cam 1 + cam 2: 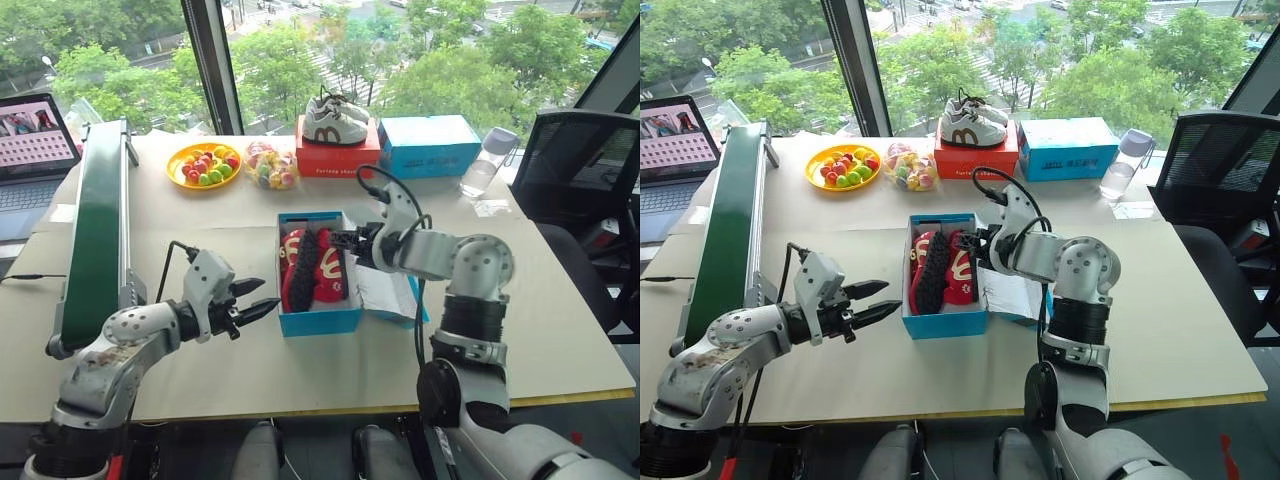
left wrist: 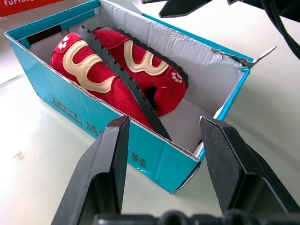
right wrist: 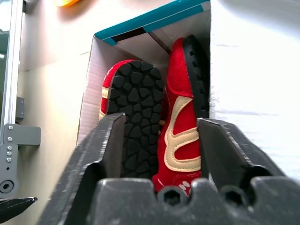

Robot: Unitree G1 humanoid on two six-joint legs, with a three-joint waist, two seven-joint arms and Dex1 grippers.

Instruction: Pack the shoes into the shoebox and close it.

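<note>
Both shoes (image 1: 312, 266) lie inside the box (image 1: 318, 318), packed on edge side by side, long axes running along the box's length, away from the robot. One shows its black lugged sole, the other its red upper with cream stripes. They fill most of the white interior; a bare strip of floor shows at the near end in the left wrist view.

Judgement: packing looks done; what remains is the lid (image 1: 392, 293). It lies flung open flat on the table (image 1: 560, 330) on the box's right side, white inside face up, hinge along the right long wall. So the coming move turns on that flap: it must swing up and over toward the left.

Right gripper (image 1: 350, 241) hovers over the box's right wall near the far half, pointing left and down across the shoes. Jaws parted, nothing between them. It sits directly above the hinge line and is the nearer arm to the lid, though the lid's free edge lies back beneath its forearm.

Left gripper (image 1: 256, 299) hangs just off the box's left wall at the near end, pointing at it, apart from it. Jaws about half spread, empty. Well placed to steady the box, poorly placed to reach the flap.

Box: bright blue card, dark printing on the left wall, torn corner at the near right. It stands square to the table edge, mid-table.
</note>
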